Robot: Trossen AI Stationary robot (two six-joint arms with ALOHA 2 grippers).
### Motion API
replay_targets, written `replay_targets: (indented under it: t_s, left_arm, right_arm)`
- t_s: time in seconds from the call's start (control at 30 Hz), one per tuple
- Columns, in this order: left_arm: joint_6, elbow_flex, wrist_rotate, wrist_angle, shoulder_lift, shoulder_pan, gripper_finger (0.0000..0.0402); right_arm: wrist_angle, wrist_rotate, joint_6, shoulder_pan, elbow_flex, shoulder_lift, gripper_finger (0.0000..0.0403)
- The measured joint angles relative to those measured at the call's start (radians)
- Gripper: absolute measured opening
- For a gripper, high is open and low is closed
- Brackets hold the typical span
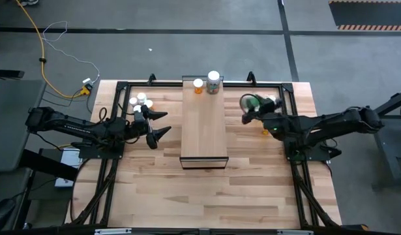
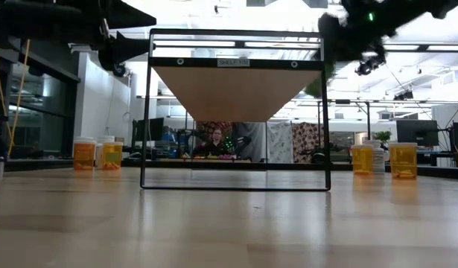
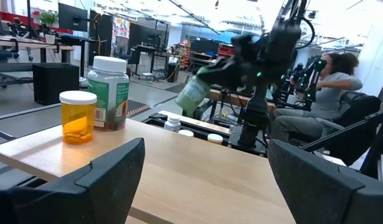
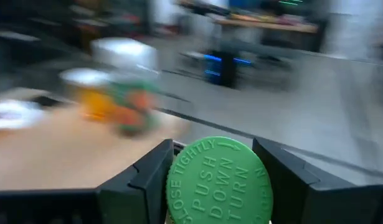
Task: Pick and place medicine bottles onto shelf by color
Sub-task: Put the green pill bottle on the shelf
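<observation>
Planked wood worktop mid-frame, grey floor around. Shelf centre; orange bottle and white-capped jar at its top end. Right tool grips green bottle right of shelf; left tool spread, empty. Person seated in room.

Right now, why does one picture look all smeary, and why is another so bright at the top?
In the right wrist view everything beyond the green cap is smeared, including the orange bottle; the cap itself is sharp. In the low view, ceiling lights wash out the top, leaving the arms as dark shapes. The left wrist view is mostly crisp.
</observation>
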Motion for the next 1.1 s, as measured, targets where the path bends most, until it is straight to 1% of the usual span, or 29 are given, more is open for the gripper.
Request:
replay_targets:
  t_s: [0.07,0.13,0.27,0.33,0.4,0.47,0.57,0.7,0.8,0.97,1.1]
  left_arm:
    - [-0.006,0.0,0.0,-0.001,0.0,0.0,0.033]
    - [-0.01,0.0,0.0,-0.008,0.0,0.0,0.033]
    - [-0.011,0.0,0.0,-0.009,0.0,0.0,0.033]
    - [-0.011,0.0,0.0,-0.009,0.0,0.0,0.033]
    - [-0.011,0.0,0.0,-0.01,0.0,0.0,0.033]
    - [-0.011,0.0,0.0,-0.015,0.0,0.0,0.033]
    - [-0.011,0.0,0.0,-0.027,0.0,0.0,0.033]
    - [-0.011,0.0,0.0,-0.031,0.0,0.0,0.033]
    - [-0.011,0.0,0.0,-0.031,0.0,0.0,0.033]
    - [-0.011,0.0,0.0,-0.031,0.0,0.0,0.033]
    - [-0.011,0.0,0.0,-0.031,0.0,0.0,0.033]
  right_arm:
    - [0.124,-0.125,-0.085,-0.002,0.007,0.0,0.0181]
    - [0.111,-0.213,-0.104,-0.017,0.053,0.01,0.0181]
    - [-0.147,-0.302,-0.036,-0.05,0.219,0.073,0.0181]
    - [-0.273,-0.335,-0.018,-0.067,0.312,0.131,0.0181]
    - [-0.354,-0.359,-0.02,-0.084,0.402,0.198,0.0181]
    - [-0.407,-0.396,-0.038,-0.103,0.481,0.269,0.0181]
    - [-0.462,-0.494,-0.067,-0.132,0.585,0.362,0.0181]
    - [-0.486,-0.631,-0.125,-0.167,0.689,0.465,0.0183]
    - [-0.524,-0.682,-0.147,-0.192,0.754,0.527,0.0184]
    - [-0.598,-0.713,-0.193,-0.245,0.831,0.605,0.0185]
    - [-0.637,-0.804,-0.251,-0.287,0.851,0.643,0.0186]
